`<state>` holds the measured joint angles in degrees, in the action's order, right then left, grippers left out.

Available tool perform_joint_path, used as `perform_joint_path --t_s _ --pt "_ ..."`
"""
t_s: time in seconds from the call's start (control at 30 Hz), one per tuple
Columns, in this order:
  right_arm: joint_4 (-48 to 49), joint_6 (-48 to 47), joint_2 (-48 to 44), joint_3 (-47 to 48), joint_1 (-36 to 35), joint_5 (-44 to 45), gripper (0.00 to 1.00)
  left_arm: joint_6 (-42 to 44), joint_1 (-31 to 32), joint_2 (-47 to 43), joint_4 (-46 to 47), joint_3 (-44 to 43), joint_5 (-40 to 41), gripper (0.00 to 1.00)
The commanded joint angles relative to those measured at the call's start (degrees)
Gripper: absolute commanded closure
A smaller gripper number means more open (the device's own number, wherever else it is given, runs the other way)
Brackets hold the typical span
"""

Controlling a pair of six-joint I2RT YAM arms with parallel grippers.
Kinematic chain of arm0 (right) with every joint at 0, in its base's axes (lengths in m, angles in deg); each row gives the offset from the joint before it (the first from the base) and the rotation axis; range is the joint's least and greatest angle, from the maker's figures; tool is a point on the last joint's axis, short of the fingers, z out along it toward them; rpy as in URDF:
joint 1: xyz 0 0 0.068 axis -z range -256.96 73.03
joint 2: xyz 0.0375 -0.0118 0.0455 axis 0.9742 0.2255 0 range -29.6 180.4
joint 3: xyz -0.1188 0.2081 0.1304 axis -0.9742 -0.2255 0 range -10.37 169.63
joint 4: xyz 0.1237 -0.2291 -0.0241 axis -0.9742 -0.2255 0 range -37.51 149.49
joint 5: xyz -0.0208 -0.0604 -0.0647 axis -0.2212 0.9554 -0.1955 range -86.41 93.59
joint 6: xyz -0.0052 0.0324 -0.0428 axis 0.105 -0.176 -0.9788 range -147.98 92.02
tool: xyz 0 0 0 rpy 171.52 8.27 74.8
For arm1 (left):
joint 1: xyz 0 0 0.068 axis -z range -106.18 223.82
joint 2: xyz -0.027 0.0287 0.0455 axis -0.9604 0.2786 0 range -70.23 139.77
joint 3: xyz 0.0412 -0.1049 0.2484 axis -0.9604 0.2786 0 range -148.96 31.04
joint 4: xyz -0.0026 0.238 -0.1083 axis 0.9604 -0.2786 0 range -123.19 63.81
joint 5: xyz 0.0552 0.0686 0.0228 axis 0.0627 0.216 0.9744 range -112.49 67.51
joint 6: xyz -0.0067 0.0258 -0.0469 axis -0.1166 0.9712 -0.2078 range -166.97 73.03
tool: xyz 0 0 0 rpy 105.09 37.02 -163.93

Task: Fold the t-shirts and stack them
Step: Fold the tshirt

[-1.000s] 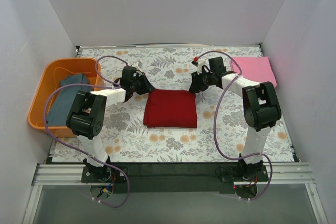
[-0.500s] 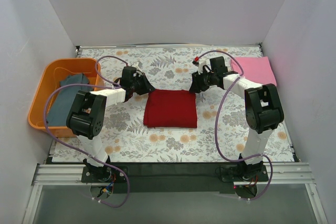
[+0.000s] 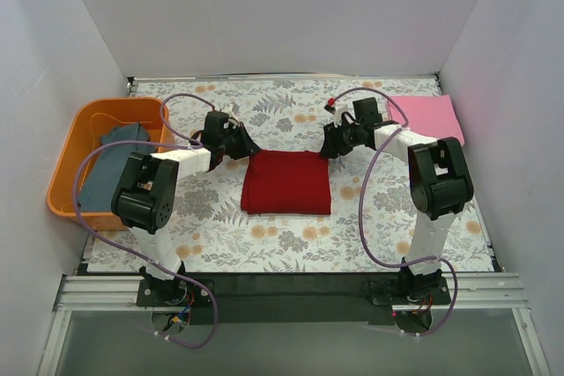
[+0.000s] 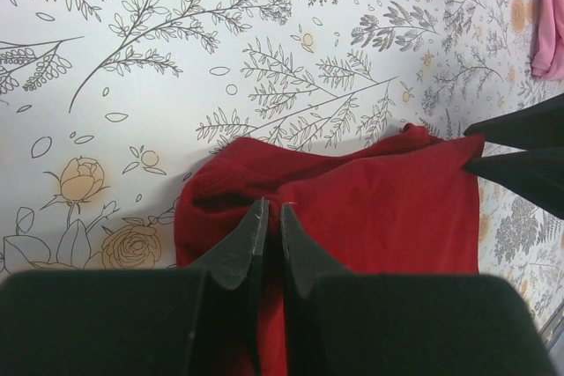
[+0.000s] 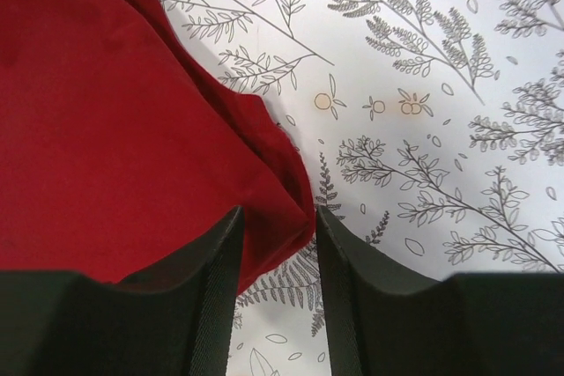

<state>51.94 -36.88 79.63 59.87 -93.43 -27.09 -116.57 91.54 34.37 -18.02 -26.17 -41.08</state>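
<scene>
The dark red t-shirt [image 3: 287, 181] lies folded in a square on the floral tablecloth at mid-table. My left gripper [image 3: 249, 149] is at its far left corner; in the left wrist view the gripper [image 4: 271, 209] is shut, pinching a fold of the red cloth [image 4: 379, 209]. My right gripper [image 3: 327, 149] is at the far right corner; its jaws [image 5: 275, 213] stand open with the red corner [image 5: 132, 121] between them. The pink t-shirt [image 3: 427, 117] lies folded at the back right. The grey-blue t-shirt [image 3: 110, 165] lies in the orange basket.
The orange plastic basket [image 3: 63, 165] stands at the left edge of the table. White walls close in the back and both sides. The right gripper's fingers [image 4: 520, 151] and a bit of the pink t-shirt [image 4: 551, 24] show in the left wrist view.
The right arm's wrist has shifted slightly to the front and to the right by the red shirt's corner. The left arm and the shirts have not moved.
</scene>
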Motion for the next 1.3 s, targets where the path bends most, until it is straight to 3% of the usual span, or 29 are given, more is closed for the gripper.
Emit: perform_joint_path --t_s 0.0,0.1,0.2,0.3,0.43,0.9,1.07,1.27 --pt "0.1 -0.6 1.2 0.3 0.1 -2.5 0.62 1.0 -0.4 -1.2 0.2 -1.7 -0.9 1.00" --pt "0.1 -0.8 1.2 0.2 0.1 -2.6 0.68 0.9 -0.4 -1.1 0.2 -1.7 -1.3 1.00" --pt "0.2 -0.9 0.3 0.2 0.1 -2.8 0.80 1.0 -0.4 -1.3 0.3 -1.8 -1.4 1.00" --pt "0.0 -1.1 -1.2 0.3 0.1 -2.8 0.82 1.0 -0.4 -1.6 0.3 -1.9 -1.4 1.00" --pt "0.0 -1.1 -2.9 0.5 0.1 -3.0 0.97 0.9 -0.4 -2.0 0.3 -2.1 -1.7 1.00" --pt "0.2 3.1 -11.0 -2.5 -0.5 -6.1 0.99 -0.2 -0.5 -9.4 -1.8 -0.3 -1.0 1.00" --pt "-2.0 4.8 -16.9 -5.3 -1.6 -7.1 0.99 0.4 -0.5 -20.1 -4.6 4.2 -1.8 1.00" --pt "-3.5 8.1 -27.1 -10.4 -3.0 -10.4 0.99 0.0 -0.5 -32.9 -9.7 13.1 -9.5 1.00"
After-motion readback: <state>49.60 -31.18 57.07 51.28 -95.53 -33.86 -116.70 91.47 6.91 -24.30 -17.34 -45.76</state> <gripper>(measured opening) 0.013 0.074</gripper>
